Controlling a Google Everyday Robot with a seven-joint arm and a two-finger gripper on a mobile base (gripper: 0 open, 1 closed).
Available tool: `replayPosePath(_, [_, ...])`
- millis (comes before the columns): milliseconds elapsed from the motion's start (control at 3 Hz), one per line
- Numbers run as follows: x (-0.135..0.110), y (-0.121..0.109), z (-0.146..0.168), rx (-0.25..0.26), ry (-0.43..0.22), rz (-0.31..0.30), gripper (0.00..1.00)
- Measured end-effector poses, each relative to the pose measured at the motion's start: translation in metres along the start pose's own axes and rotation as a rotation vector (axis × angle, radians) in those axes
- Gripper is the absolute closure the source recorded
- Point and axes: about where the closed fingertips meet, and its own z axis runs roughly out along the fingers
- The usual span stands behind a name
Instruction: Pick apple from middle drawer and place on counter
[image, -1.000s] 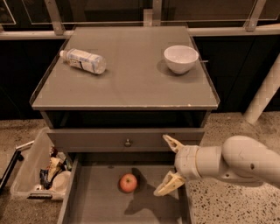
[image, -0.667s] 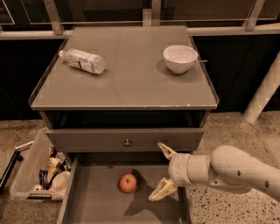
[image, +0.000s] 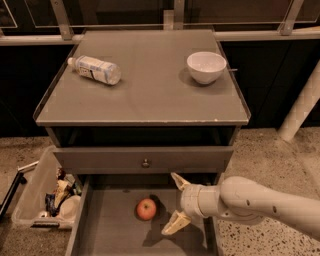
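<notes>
The apple (image: 146, 209), small, red with a yellowish patch, rests on the bare grey floor of the open middle drawer (image: 107, 235), near its middle. My gripper (image: 173, 204) hangs over the drawer just right of the apple, fingers spread wide open, one fingertip (image: 178, 181) up near the drawer front above and the other (image: 171, 227) low. It holds nothing and stands apart from the apple. The white arm comes in from the right. The counter (image: 145, 85) is the flat grey cabinet top above.
A clear plastic bottle (image: 95, 69) lies on its side at the counter's left. A white bowl (image: 206, 67) sits at the right rear. A grey drawer front with a round knob (image: 145, 162) is above the open drawer. A clear bin of clutter (image: 47, 192) stands on the floor at left.
My gripper has moved left over the drawer, closer to the apple, fingers still spread. The apple has not moved.
</notes>
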Motion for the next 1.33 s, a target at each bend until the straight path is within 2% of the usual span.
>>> replayPosePath(667, [0.030, 0.013, 0.060, -0.057, 0.012, 0.049, 0.00])
replayPosePath(1333, [0.048, 0.013, 0.110, -0.083, 0.018, 0.086, 0.00])
